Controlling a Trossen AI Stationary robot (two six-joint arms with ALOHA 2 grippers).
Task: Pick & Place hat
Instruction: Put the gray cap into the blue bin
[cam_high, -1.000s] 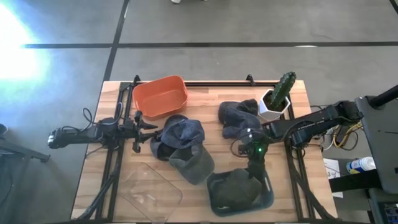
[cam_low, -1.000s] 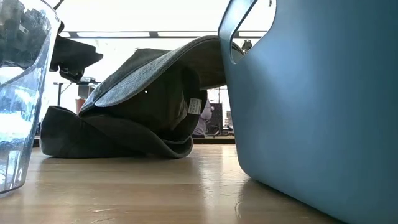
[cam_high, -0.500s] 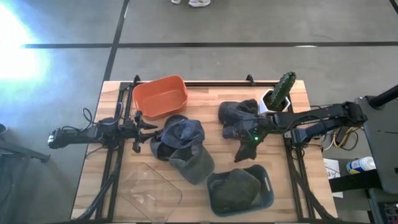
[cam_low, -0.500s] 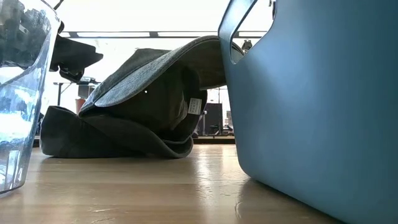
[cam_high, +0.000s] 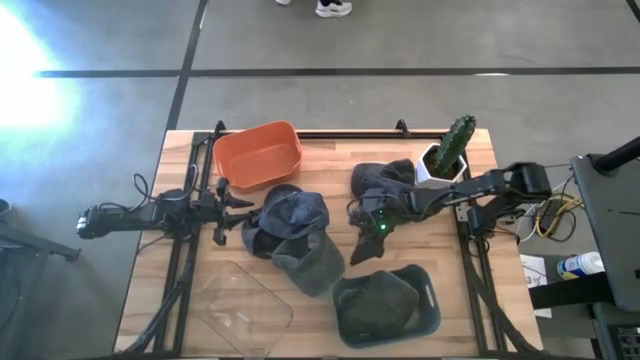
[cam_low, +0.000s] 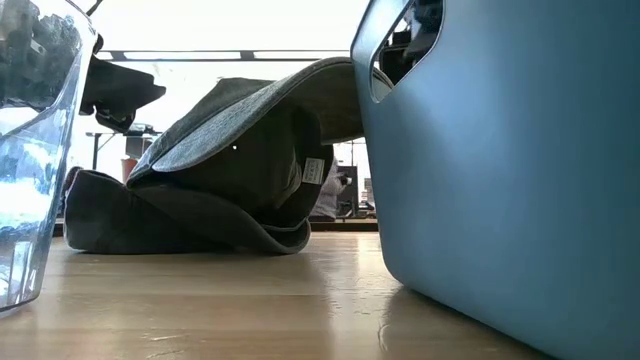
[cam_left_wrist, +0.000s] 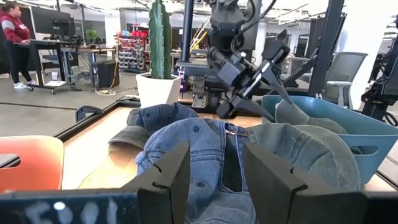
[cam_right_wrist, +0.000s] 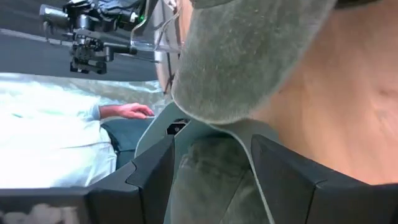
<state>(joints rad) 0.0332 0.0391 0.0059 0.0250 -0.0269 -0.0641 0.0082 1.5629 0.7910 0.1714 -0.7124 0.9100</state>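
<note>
We held our right pincer open and empty above mid-tabletop — one hat lay in the blue bin near the front edge — our left pincer, open, waited at the left edge.

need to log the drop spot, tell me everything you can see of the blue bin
The blue bin is a dark blue-grey plastic tub with rounded corners and cut-out handles, upright at the table's near edge, right of centre. One olive-grey hat lies crumpled inside, filling most of it. The right gripper hangs just beyond its far rim, not touching it.
</note>
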